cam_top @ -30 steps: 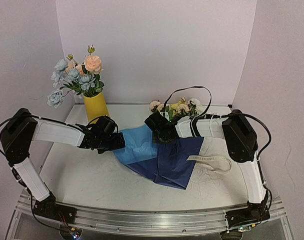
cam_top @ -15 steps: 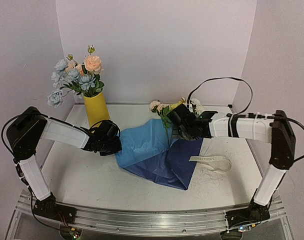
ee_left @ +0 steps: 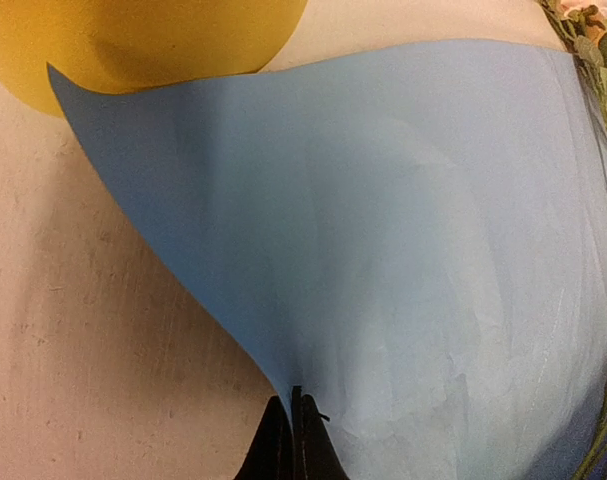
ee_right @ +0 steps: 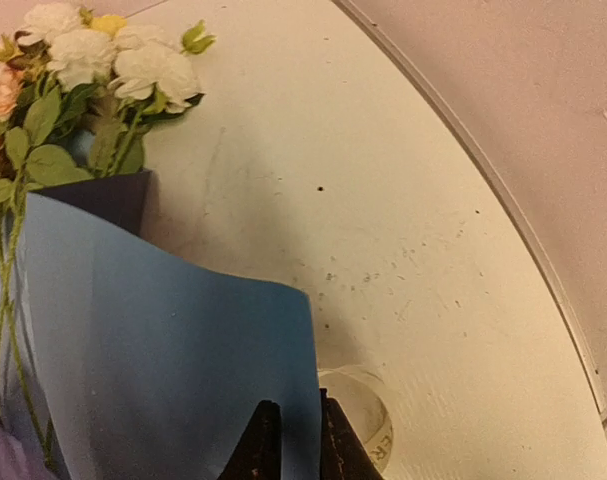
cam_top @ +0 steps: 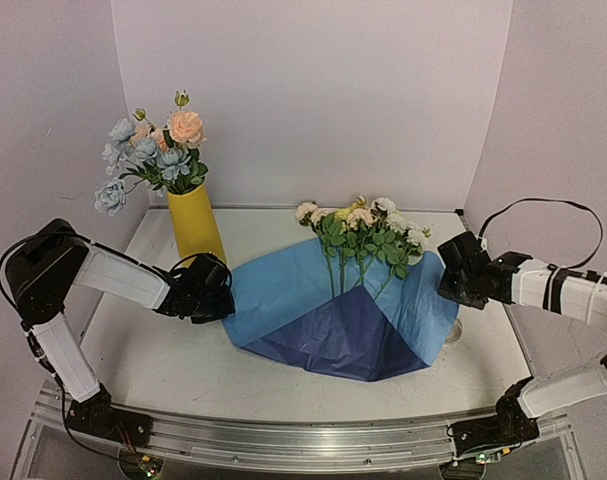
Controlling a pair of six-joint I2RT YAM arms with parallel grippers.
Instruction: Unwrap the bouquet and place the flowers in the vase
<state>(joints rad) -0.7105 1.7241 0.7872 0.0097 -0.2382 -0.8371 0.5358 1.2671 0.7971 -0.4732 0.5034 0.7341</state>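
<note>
The bouquet lies unwrapped: its blue paper (cam_top: 323,300) is spread flat, and the flowers (cam_top: 363,232) rest on it with white, yellow and pink heads toward the back wall. At the sheet's left edge my left gripper (cam_top: 223,300) is shut on the blue paper (ee_left: 383,250), its tips (ee_left: 294,405) pinching the sheet. The right gripper (cam_top: 446,280) is shut on the right edge, with blue paper (ee_right: 163,350) between its jaws (ee_right: 294,412). The flowers (ee_right: 93,60) show at the upper left of the right wrist view. The yellow vase (cam_top: 195,225) stands at the back left, close behind the left gripper.
The vase (ee_left: 143,40) holds pale blue and peach blooms (cam_top: 153,150). A cream ribbon (ee_right: 368,425) lies curled on the table beside the right fingertips. The table's curved right rim (ee_right: 523,220) and the side wall are near the right arm.
The right gripper has swung far right, pulling the paper's right flap open. The flowers now lie uncovered. The left gripper has closed on the left edge and drawn it slightly left.
</note>
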